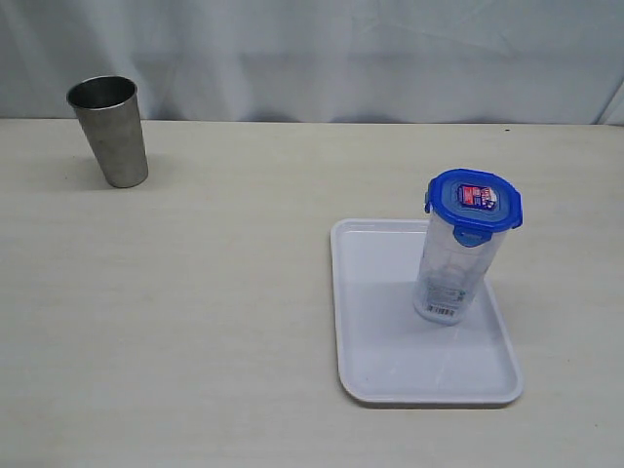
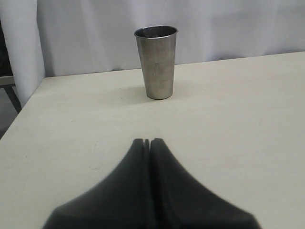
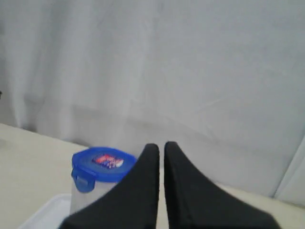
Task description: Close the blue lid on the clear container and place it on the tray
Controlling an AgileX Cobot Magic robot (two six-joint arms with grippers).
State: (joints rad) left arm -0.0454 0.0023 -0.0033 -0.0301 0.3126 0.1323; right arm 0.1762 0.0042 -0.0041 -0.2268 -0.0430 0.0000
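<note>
The clear container (image 1: 454,268) stands upright on the white tray (image 1: 375,346), toward its far right part, with the blue lid (image 1: 475,200) sitting on top of it. The lid (image 3: 100,164) and container (image 3: 86,200) also show in the right wrist view, beside and beyond my right gripper (image 3: 161,145), which is shut with nothing in it and does not touch them. My left gripper (image 2: 149,141) is shut and empty, well above bare table. Neither arm appears in the exterior view.
A grey steel tumbler (image 1: 109,130) stands upright at the far left of the table, straight ahead of the left gripper as the tumbler (image 2: 157,62) shows in the left wrist view. A white curtain (image 1: 312,54) hangs behind the table's far edge.
</note>
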